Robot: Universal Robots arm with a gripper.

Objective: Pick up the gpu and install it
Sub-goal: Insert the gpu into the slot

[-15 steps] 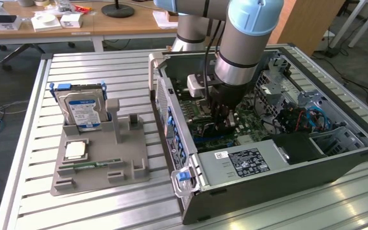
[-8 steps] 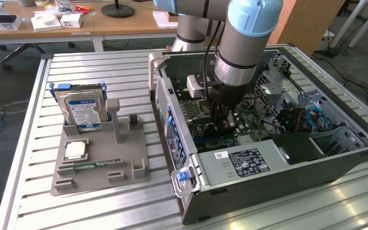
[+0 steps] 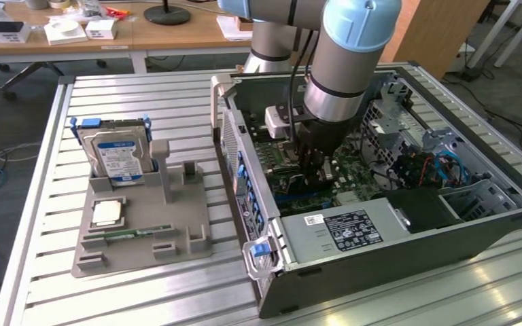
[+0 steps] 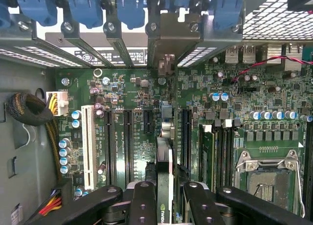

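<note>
Ribbed aluminium slats form the work table [image 3: 52, 299], and behind it we see a wooden desk [image 3: 152, 34] scattered with small boxes. On the table lies an open computer case [image 3: 406, 251] with its motherboard [image 4: 132, 93] exposed, and our arm [image 3: 352, 61] reaches straight down into it. In the wrist view our gripper [image 4: 164, 198] has its black fingers [image 4: 143, 200] pressed against both faces of the gpu [image 4: 165, 186], pinching it edge-on; the card stands upright between them, a green logo visible on its shroud. Just beyond the fingertips the card's metal bracket end [image 4: 167, 63] meets the row of rear slot covers [image 4: 117, 44] under the blue retention clips [image 4: 88, 10]. Black expansion slots [image 4: 128, 142] run parallel on either side of the fingers, with a white slot [image 4: 88, 146] farther out on one side and the open CPU socket [image 4: 266, 176] well out on the other. We cannot tell whether the card's edge is seated in its slot. Well apart from the gripper, toward the exterior view's left, a grey fixture tray [image 3: 143, 231] holds a hard drive [image 3: 117, 156], a CPU [image 3: 107, 214] and a RAM stick [image 3: 132, 234].
</note>
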